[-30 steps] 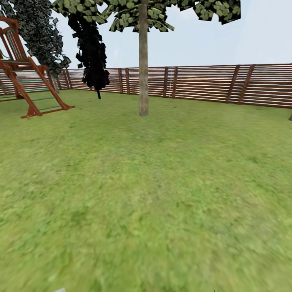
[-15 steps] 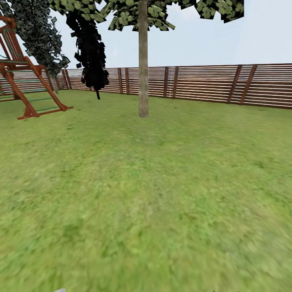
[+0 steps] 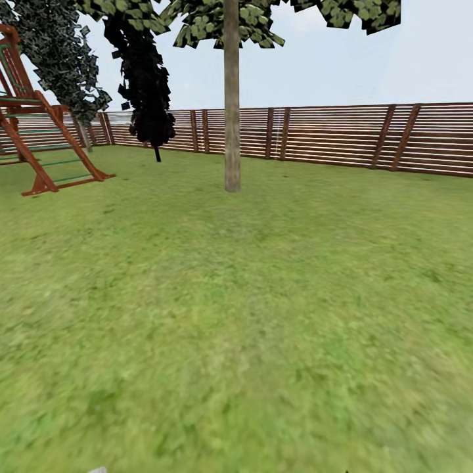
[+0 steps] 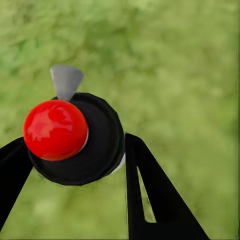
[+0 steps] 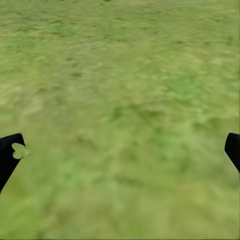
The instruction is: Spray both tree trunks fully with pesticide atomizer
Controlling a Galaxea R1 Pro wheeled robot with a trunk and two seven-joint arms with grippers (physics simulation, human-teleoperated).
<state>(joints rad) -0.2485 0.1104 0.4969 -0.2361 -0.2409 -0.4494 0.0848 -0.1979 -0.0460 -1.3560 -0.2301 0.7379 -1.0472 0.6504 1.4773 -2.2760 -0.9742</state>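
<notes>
Head view: the lawn [image 3: 236,328] filled the foreground, blurry mottled green. One tree [image 3: 231,26] stood ahead, slightly left of centre; its trunk [image 3: 232,118] was straight, grey-tan, branchless low down, with blocky green leaves at the top edge. No white specks could be made out on the trunk at this range. Behind it ran the fence [image 3: 341,135], brown horizontal slats, across the full width. Two dark trees [image 3: 148,85] stood to the left near the fence corner, and a red-brown play frame [image 3: 39,141] stood at the far left on the grass.

Left wrist view: the left gripper [image 4: 75,165] was clenched on the atomizer [image 4: 87,145]. Both black fingers [image 4: 150,195] pressed the round black body from either side. A glossy red ball cap [image 4: 55,130] sat on top, with a small grey nozzle [image 4: 66,80] projecting past it. Grass lay out of focus beyond; the atomizer was clear of the ground.

Right wrist view: the right gripper [image 5: 120,155] was released, holding nothing. Its two dark fingertips [image 5: 9,155] showed at opposite edges, wide apart, with bare grass between them.
</notes>
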